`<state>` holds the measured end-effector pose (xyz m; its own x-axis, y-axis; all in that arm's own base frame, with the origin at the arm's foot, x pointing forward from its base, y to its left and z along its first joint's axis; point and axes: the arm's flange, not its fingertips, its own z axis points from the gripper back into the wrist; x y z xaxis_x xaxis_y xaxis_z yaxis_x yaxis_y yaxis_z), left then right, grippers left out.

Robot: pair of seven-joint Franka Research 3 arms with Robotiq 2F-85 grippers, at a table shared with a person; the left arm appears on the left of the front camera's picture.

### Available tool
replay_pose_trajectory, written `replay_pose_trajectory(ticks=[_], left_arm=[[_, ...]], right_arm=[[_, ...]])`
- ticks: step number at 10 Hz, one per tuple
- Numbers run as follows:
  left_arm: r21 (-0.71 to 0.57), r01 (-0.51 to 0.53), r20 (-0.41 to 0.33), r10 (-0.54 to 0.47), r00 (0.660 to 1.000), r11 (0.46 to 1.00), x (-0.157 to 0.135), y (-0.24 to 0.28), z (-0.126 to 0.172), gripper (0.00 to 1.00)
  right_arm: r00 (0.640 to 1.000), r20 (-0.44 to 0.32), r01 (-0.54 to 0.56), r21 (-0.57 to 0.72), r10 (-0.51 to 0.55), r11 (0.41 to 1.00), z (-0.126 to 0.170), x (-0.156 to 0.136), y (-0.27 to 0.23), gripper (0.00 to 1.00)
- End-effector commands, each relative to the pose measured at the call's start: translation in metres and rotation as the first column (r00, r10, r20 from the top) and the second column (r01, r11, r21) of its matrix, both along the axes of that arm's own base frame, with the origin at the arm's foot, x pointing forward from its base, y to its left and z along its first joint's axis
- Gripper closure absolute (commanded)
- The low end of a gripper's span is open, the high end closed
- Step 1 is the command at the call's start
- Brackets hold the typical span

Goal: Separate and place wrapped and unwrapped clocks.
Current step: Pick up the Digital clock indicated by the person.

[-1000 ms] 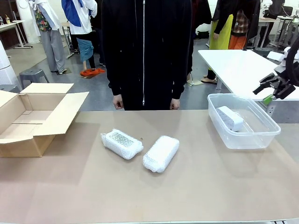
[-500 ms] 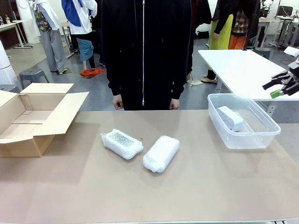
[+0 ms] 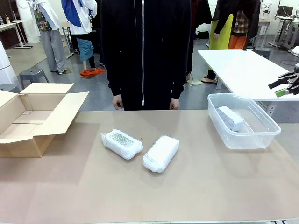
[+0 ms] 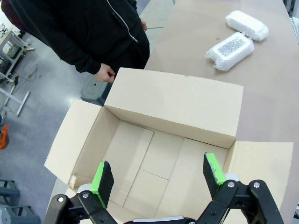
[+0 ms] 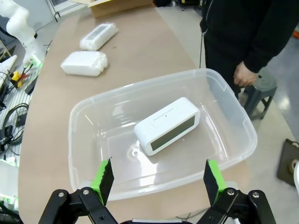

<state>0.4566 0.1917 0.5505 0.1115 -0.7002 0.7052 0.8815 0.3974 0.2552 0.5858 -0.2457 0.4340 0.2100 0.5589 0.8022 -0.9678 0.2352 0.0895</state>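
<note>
Two bubble-wrapped clocks lie side by side mid-table: one [image 3: 122, 143] on the left, one [image 3: 161, 153] on the right; they also show far off in the wrist views [image 4: 230, 51] [image 5: 85, 63]. A bare white clock [image 5: 167, 125] lies inside the clear plastic bin [image 3: 266, 138], also seen from the front [image 3: 230, 118]. My right gripper [image 5: 159, 179] hovers open above the bin's near rim, nothing between its fingers; from the front it [image 3: 286, 85] hangs high at the right edge. My left gripper [image 4: 159, 178] is open and empty above the open cardboard box [image 4: 182, 105].
The cardboard box [image 3: 29, 119] stands at the table's left with flaps spread. A person in a black jacket [image 3: 145, 51] stands at the far side, hands [image 3: 118, 101] at the table edge. A white table [image 3: 240, 67] stands behind the bin.
My right gripper has drawn back to the right and slightly up, away from above the bin, toward the picture's edge. The clocks, box and person have not moved.
</note>
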Motion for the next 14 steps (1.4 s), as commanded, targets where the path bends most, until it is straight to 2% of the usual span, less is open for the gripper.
replay_pose_trajectory(ticks=[1, 14], left_arm=[[-0.021, 0.007, 0.016, -0.007, 1.0, 1.0, 0.0003, 0.0006, 0.0009, 0.0], [-0.021, 0.007, 0.016, -0.007, 1.0, 1.0, 0.0003, 0.0006, 0.0009, 0.0]], right_arm=[[1.0, 0.001, 0.004, -0.003, -0.004, 1.0, -0.0009, 0.0007, -0.0005, 0.0], [1.0, 0.001, 0.004, -0.003, -0.004, 1.0, -0.0009, 0.0007, -0.0005, 0.0]])
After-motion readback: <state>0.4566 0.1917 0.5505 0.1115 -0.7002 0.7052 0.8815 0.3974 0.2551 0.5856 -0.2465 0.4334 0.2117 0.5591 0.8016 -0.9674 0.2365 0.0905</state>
